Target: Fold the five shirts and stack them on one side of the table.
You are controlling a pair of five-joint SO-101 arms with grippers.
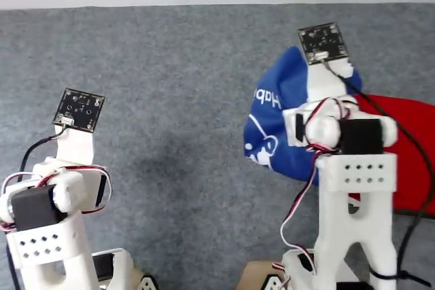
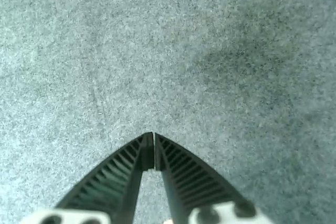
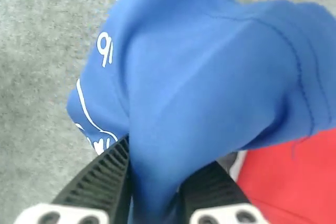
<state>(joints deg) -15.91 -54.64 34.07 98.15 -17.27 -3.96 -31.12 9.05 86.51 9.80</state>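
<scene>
From the high view, the grey table [image 1: 170,66] lies open from its far edge down across the whole left half and middle, with bare surface all around the left arm [image 1: 61,195], which stands by the near left corner. The right arm [image 1: 353,168] stands by the near right corner. It leans over a bunched blue shirt [image 1: 272,120] that sits right of the middle. A red shirt [image 1: 408,161] lies flat against the right edge of the table, partly under the blue one and touching it.

In the left wrist view, the left gripper [image 2: 154,153] has its two ribbed fingers pressed together at the tips, with nothing between them. It hangs over bare grey table [image 2: 157,51], which is open on every side.

In the right wrist view, the right gripper [image 3: 165,161] is clamped on a fold of the blue shirt [image 3: 199,77], and the cloth rises in a taut ridge away from the fingers. The red shirt [image 3: 294,182] lies just beside it and touches the blue hem. Grey table [image 3: 31,51] shows free on the other side.
</scene>
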